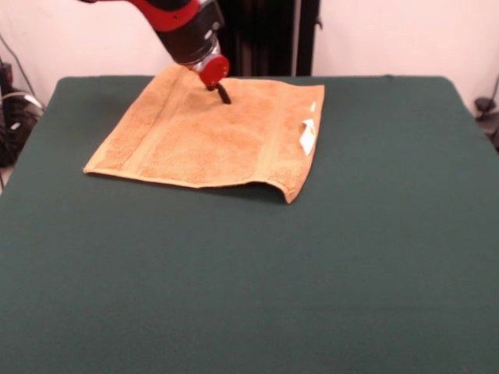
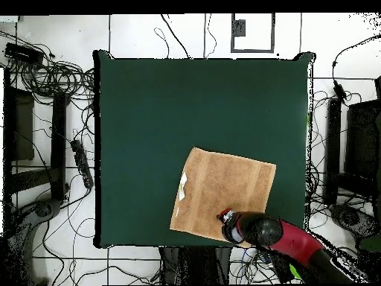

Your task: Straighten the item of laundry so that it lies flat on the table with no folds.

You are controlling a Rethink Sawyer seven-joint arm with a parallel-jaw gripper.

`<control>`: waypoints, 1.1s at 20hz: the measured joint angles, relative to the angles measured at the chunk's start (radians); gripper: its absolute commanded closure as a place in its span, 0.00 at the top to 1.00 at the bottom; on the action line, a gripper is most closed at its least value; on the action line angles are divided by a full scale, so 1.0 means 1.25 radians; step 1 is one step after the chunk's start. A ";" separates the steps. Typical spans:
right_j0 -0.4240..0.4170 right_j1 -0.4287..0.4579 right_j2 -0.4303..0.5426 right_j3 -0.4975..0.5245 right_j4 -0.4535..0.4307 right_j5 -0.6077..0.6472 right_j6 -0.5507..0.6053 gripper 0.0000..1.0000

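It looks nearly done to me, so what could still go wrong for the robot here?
The gripper sits down on the towel near its far edge; if it drags sideways, it could bunch the cloth again. The towel's near corner by the white tag looks slightly lifted off the table, so a small fold may remain there.

A: Support surface?
B: Dark green table (image 1: 374, 257), felt-like top, big, mostly bare.
A: Anything lying on it?
B: One orange-tan towel (image 1: 195, 136), spread out directly under the gripper (image 1: 224, 97), tip down on the cloth near one edge. White tag (image 1: 308, 136) off to the side of the tool. The towel corner near the tag lifts slightly off the table.
A: Overhead view?
B: Same towel (image 2: 223, 194) by the table's (image 2: 186, 112) edge.
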 measured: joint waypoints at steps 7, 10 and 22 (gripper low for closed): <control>0.005 -0.012 -0.004 0.001 -0.001 0.000 0.000 1.00; -0.011 -0.028 -0.004 0.002 -0.008 0.006 0.000 1.00; -0.045 -0.181 -0.006 0.003 -0.027 0.139 0.000 1.00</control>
